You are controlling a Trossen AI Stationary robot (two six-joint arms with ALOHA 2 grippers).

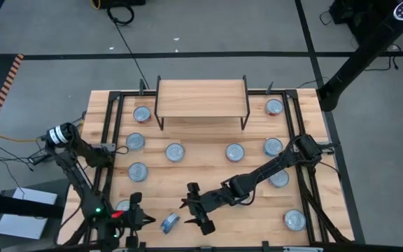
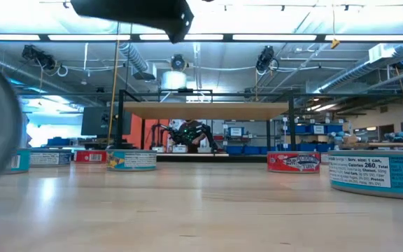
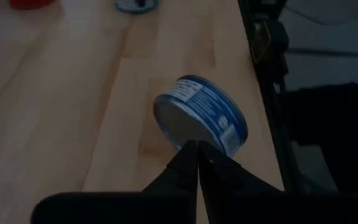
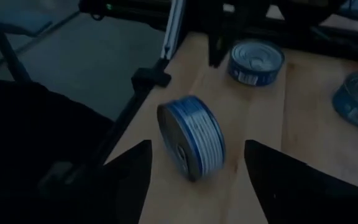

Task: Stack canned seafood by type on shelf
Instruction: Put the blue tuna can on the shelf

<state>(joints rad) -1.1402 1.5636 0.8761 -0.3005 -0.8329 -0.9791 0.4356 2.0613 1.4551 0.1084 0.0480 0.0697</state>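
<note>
Canned seafood lies scattered over the tabletop (image 1: 208, 164); one blue-labelled tin (image 1: 171, 222) stands tipped on its edge between the two claws, near the front edge. The right claw (image 1: 195, 207) has its fingers spread wide, the tin just beyond them and not held — the right wrist view shows it on its rim (image 4: 191, 144), its flat faces pointing sideways, axis level with the tabletop. The left claw (image 1: 133, 225) is pinched shut on nothing, and its wrist view shows the tin's silver face (image 3: 201, 121) turned toward it. Only the low view shows the shelf (image 2: 205, 110) from the side, well beyond both claws, nothing visible on top.
</note>
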